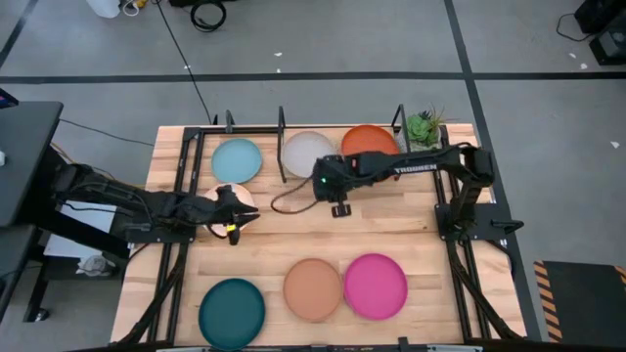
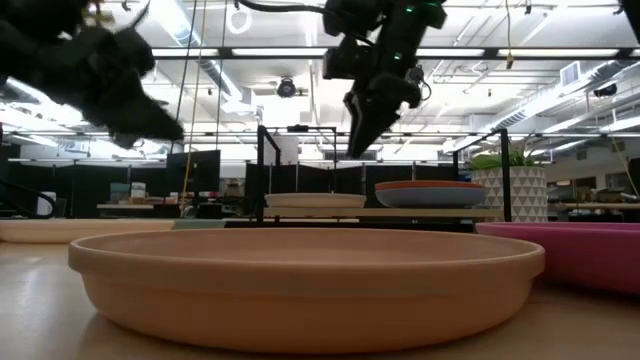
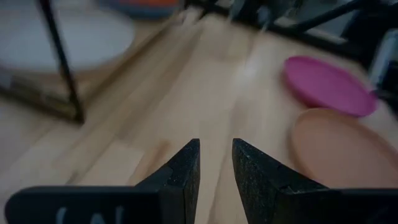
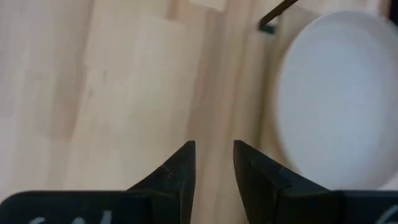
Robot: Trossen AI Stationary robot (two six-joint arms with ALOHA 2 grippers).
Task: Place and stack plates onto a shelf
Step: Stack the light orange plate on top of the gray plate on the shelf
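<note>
The black rod shelf (image 1: pixel 282 127) stands along the far edge. It holds a pale grey plate (image 1: pixel 308 154) and, beside it, an orange plate (image 1: pixel 370 142) stacked on a blue-grey one. A light blue plate lies on the table left of the shelf. My right gripper (image 1: pixel 339 209) hangs open over bare wood just near of the grey plate (image 4: pixel 342 99), holding nothing. My left gripper (image 1: pixel 235 223) is open above the table at the left, beside a pale peach plate (image 1: pixel 241 196), with only wood showing between its fingers (image 3: pixel 186 168). Teal (image 1: pixel 232 311), tan (image 1: pixel 313 289) and pink (image 1: pixel 375 286) plates lie along the near edge.
A small potted plant (image 1: pixel 423 127) stands at the shelf's far right corner. The right arm's base (image 1: pixel 468 210) stands at the table's right side. A strip of bare wood runs across the middle of the table between the shelf and the near row of plates.
</note>
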